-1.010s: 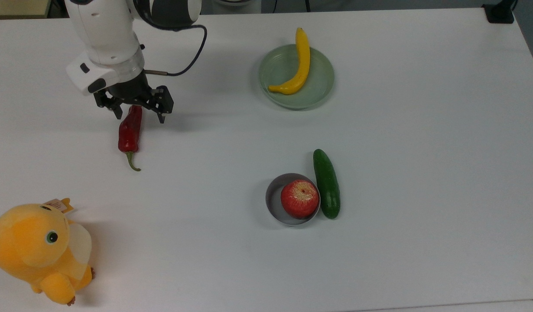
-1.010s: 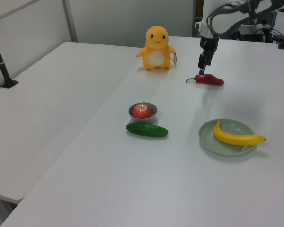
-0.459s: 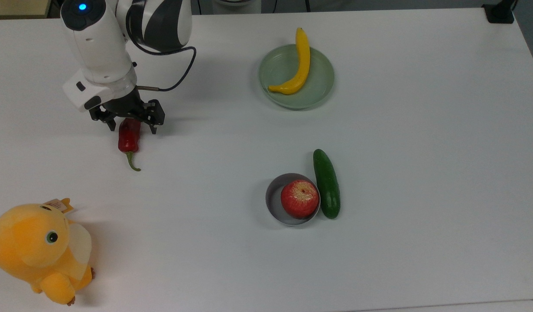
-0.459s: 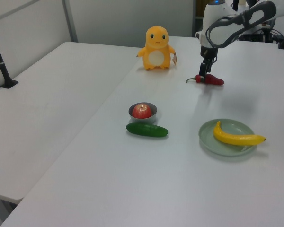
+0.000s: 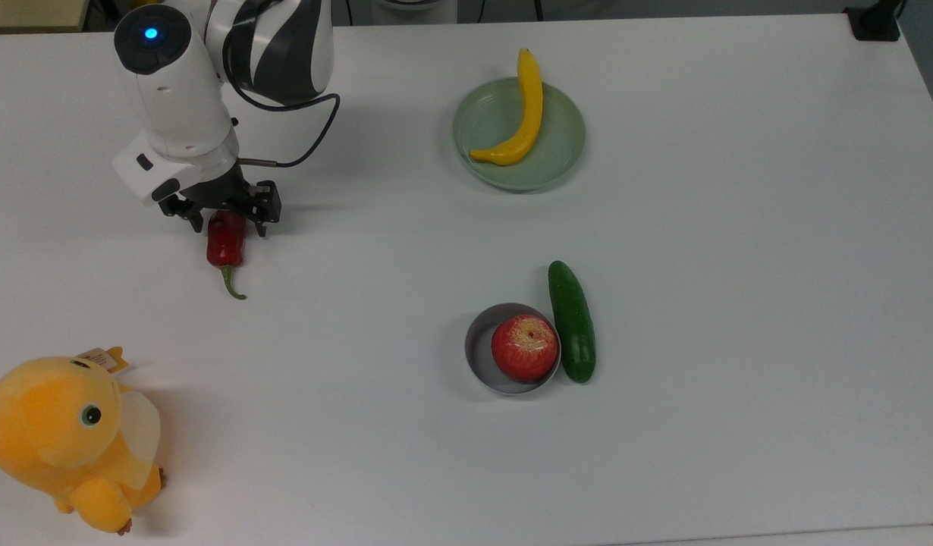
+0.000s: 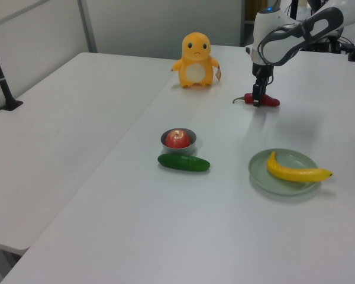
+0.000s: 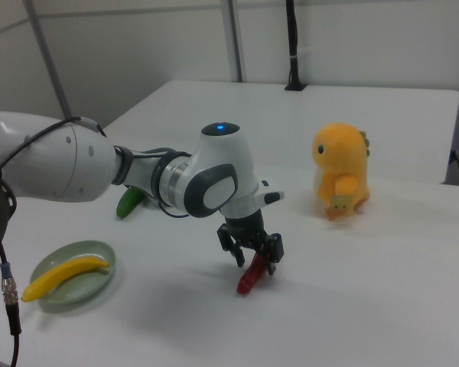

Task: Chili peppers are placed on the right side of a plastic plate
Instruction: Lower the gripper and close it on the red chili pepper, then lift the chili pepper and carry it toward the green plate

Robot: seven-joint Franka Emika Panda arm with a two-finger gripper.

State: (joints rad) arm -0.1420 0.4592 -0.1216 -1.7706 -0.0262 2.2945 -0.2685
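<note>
White arm [image 5: 180, 98], black claw [image 5: 225, 220]

Top view looks straight down on our counter [image 5: 739, 227], left view faces across it from farther off, right view sits low and nearer, all share the plastic plate [image 5: 519, 135], plush [image 6: 196, 60].

On the tabletop [image 5: 739, 227], the chili [image 5: 225, 244] lies at the top view's left, the claw [image 5: 224, 218] straddling its far end, a finger on either side. The plate [image 5: 557, 152] sits well apart toward the top view's right, at the far side, with a banana [image 5: 523, 114] lying across it and overhanging the far rim. Nearer, the bowl [image 5: 482, 349] holds an apple [image 5: 524, 348]; the cucumber [image 5: 572, 321] lies just beside the bowl on the top view's right. A plush toy [image 5: 64, 440] stands at the near left corner of the top view.
</note>
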